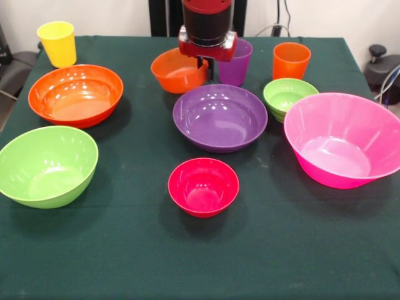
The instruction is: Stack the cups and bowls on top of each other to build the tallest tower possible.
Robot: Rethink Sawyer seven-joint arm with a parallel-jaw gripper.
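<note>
I have the small glossy orange plastic bowl (pixel 179 70) at the far middle of the desk (pixel 125 250), and the gripper (pixel 204 62) hangs right at its rim on the side toward the translucent purple tapered cup (pixel 236 62). The red and black housing hides the fingers, so I cannot tell whether they are spread or clamped on the rim.

The small red-magenta bowl (pixel 203 186), which I take as the tower's base, sits empty near the front middle, so nothing is stacked yet.

My worries, as I judge them:
- The purple cup stands just beside the gripper. Any sideways drift could knock it over.
- If the hold is only on the thin glossy rim, the orange bowl may tilt or slip as it lifts.
- The wide purple bowl (pixel 220 117) lies directly between the orange bowl and the red-magenta one. A low carry could clip its rim.
- A release off-centre could leave the orange bowl cocked in the base, or push the light base along the cloth.

Further out sit the small green bowl (pixel 289 96), the orange cup (pixel 291 60), the huge pink bowl (pixel 344 137), the large orange bowl (pixel 75 95), the lime green bowl (pixel 47 165) and the yellow cup (pixel 57 43), all well clear of that path.
</note>
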